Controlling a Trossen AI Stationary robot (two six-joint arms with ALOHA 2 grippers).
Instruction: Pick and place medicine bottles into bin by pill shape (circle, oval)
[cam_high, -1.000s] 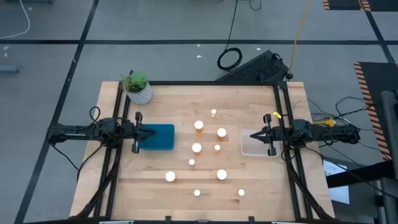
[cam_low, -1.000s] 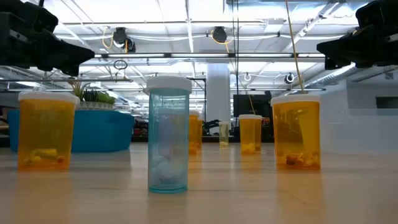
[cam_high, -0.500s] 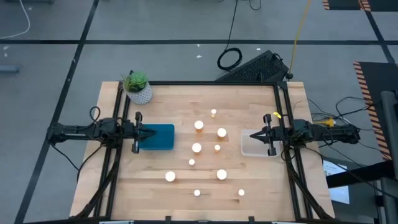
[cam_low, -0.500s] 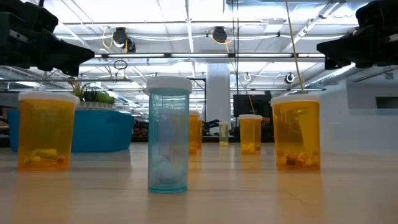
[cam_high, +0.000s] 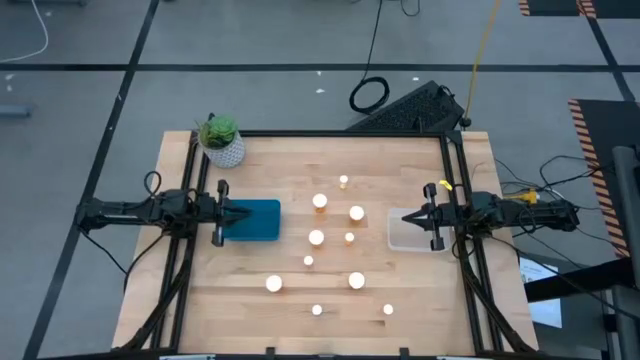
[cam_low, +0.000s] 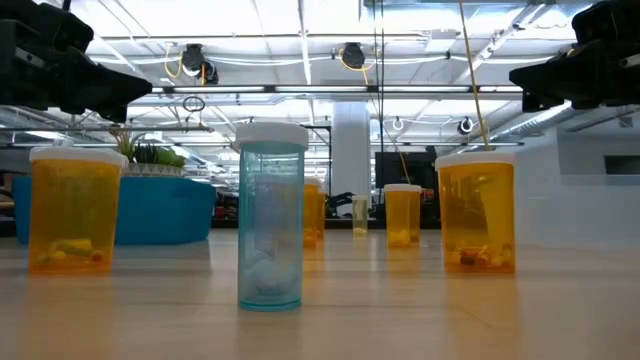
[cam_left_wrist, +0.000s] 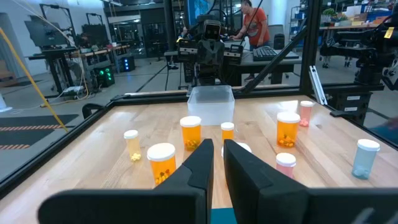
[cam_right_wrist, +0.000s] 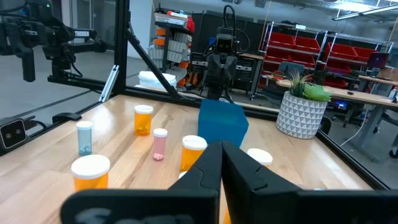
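Two dark fingers of the right gripper stood close together in the foreground, a thin gap between them. Beyond them lay a light wooden table. On it stood an amber pill bottle with a white cap, a small pink bottle, a pale blue bottle, and nearer amber bottles with white caps. A blue rectangular bin sat farther back, the other dark arm behind it. A green plant in a white patterned pot stood beside the bin. Red storage bins lined shelves beyond.
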